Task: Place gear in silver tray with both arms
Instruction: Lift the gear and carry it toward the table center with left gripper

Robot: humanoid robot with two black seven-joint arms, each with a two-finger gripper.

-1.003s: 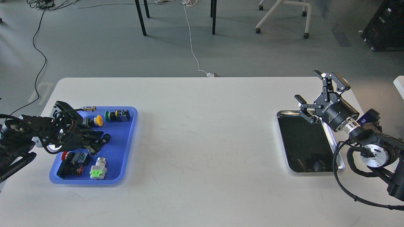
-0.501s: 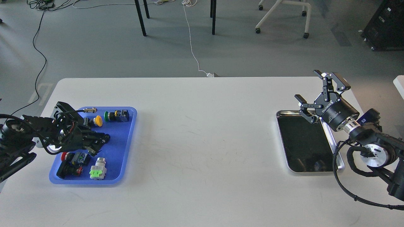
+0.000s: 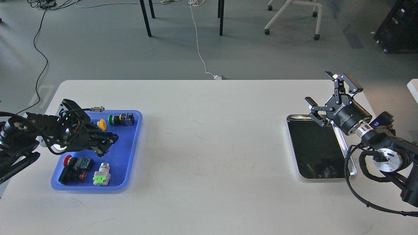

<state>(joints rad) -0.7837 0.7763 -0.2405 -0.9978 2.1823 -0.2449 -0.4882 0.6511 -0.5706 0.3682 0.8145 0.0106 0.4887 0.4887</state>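
Bright, even daylight, sharp focus throughout, soft shadows under the blue tray (image 3: 130,169), glare on the floor (image 3: 98,58)

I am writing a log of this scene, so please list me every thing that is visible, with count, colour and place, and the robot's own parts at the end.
table: one, white, fills the lower view.
blue tray: one, blue plastic, on the table's left.
push-button parts: several in the blue tray, among them a yellow-capped one, a green-capped one, a red-capped one and a silver-and-green one.
silver tray: one, shiny with dark bottom, on the table's right, nothing in it.
left gripper: black, over the blue tray; fingers unclear.
right gripper: black, open, above the silver tray's far end.
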